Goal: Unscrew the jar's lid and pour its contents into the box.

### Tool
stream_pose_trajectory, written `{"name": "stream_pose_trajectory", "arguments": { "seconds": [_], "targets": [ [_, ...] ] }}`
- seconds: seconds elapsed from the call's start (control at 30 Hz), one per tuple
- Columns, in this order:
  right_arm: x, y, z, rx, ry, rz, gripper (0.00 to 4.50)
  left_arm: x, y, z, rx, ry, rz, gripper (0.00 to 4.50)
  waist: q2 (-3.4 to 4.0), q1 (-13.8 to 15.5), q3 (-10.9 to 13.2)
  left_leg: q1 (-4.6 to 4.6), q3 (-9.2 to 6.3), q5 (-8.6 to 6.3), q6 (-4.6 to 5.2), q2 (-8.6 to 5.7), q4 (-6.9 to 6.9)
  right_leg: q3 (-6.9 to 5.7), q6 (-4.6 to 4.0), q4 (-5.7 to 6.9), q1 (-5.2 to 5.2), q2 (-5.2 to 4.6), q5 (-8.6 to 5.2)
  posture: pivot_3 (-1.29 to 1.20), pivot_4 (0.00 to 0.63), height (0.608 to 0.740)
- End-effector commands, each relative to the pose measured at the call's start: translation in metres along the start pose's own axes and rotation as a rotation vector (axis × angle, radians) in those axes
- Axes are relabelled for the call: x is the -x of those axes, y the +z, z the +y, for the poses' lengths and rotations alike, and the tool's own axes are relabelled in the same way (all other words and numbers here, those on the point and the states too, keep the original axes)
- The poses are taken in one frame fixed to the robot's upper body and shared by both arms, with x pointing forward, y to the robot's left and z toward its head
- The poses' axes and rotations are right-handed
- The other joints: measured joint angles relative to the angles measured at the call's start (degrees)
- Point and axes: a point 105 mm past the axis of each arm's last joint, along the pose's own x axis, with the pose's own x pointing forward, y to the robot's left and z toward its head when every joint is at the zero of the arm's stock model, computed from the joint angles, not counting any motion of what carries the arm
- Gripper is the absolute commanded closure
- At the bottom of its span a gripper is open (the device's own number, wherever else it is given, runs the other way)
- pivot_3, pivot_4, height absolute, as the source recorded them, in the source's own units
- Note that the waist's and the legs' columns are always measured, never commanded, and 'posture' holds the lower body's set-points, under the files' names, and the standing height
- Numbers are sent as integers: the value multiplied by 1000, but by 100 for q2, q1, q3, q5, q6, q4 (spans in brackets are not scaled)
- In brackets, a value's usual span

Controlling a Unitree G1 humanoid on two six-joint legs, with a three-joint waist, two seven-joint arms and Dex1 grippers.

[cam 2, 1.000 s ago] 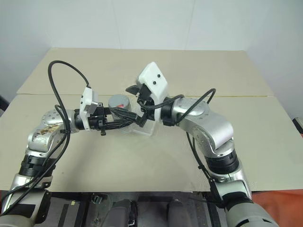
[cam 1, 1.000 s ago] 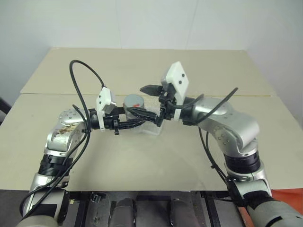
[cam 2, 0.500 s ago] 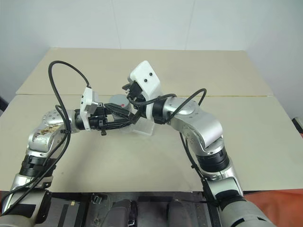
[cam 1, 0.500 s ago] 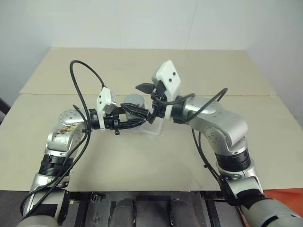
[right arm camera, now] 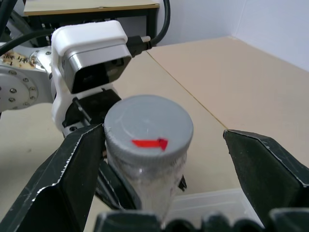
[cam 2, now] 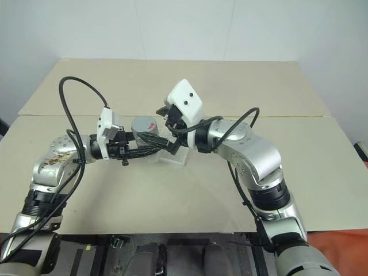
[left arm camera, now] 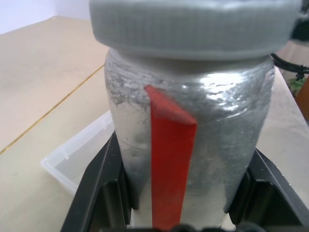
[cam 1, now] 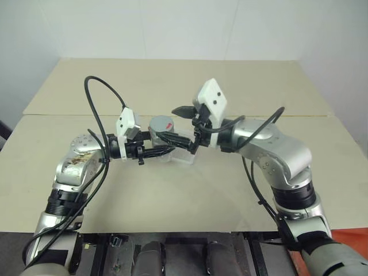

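Note:
The silvery jar, marked with a red strip, stands upright above the table, and my left gripper is shut on its body. Its grey lid, with a red mark on top, sits on the jar. My right gripper is open wide around the lid. One finger is close beside the lid's edge, the other well apart from it. The clear box lies on the table just under and beside the jar. The contents are hidden inside the jar.
A tan table carries everything, with a seam running across behind the arms. A black cable loops up from my left arm, and another arcs over my right forearm.
Half a second ago my right gripper had swung left, closer over the jar; it is now back to the right, about where it first was. The left gripper and jar have not moved.

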Motion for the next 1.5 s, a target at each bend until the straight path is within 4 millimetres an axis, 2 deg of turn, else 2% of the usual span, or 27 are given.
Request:
{"name": "stream_pose_trajectory", "arguments": {
  "seconds": [0.03,0.6,0.77,0.97,1.13,1.5],
  "targets": [
    [16,9,-20,22,-94,-37,22,4,17,-6,-65,-26,-35,2454,0,0,0,0,0,0,0,0,0,0,0,-1,0,0,0,0,150,740],
    [29,9,-25,21,-106,-41,22,5,14,-9,-60,-35,-27,2454,0,0,0,-1,1,0,0,0,0,0,0,-2,0,0,0,0,150,740],
    [37,13,-13,29,-24,-49,22,0,12,2,-54,22,-35,2454,0,18,0,-1,0,0,0,0,0,0,0,-4,1,-1,0,0,150,740],
    [20,23,-2,20,4,-98,22,-17,9,9,-57,45,-42,2454,0,-8,0,1,-1,0,0,-1,1,1,0,-2,2,0,0,0,150,740],
    [2,29,-2,-4,-44,-130,22,-26,10,9,-61,36,-58,2454,0,-11,0,0,-1,0,0,0,0,0,0,3,-2,1,0,0,150,740],
    [-19,17,-3,15,-107,-76,22,-26,14,6,-70,12,-70,2454,0,-1,0,-2,0,0,0,-2,0,-2,0,19,-1,-1,0,0,150,740]
  ]
}}
